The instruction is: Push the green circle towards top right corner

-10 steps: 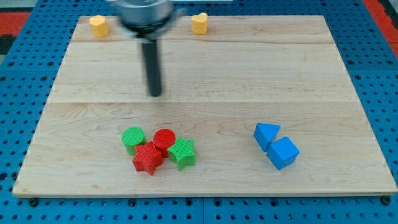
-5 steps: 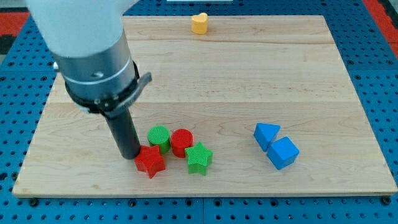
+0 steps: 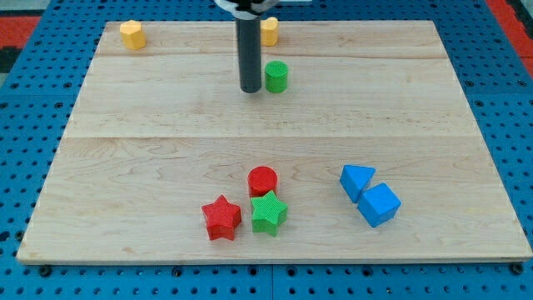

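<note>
The green circle (image 3: 276, 76) stands in the upper middle of the wooden board (image 3: 466, 108), below a yellow block (image 3: 269, 31). My tip (image 3: 250, 88) rests on the board just to the left of the green circle, close to it or touching it. The rod rises straight up out of the view's top.
A red circle (image 3: 262, 180), a green star (image 3: 268, 213) and a red star (image 3: 221, 218) cluster at the lower middle. A blue triangle (image 3: 356, 181) and a blue cube (image 3: 379, 204) sit at the lower right. Another yellow block (image 3: 132, 34) is at the top left.
The green circle has moved from the lower cluster up to the upper middle of the board. My tip moved from lower left up beside it. The red circle and green star shifted slightly.
</note>
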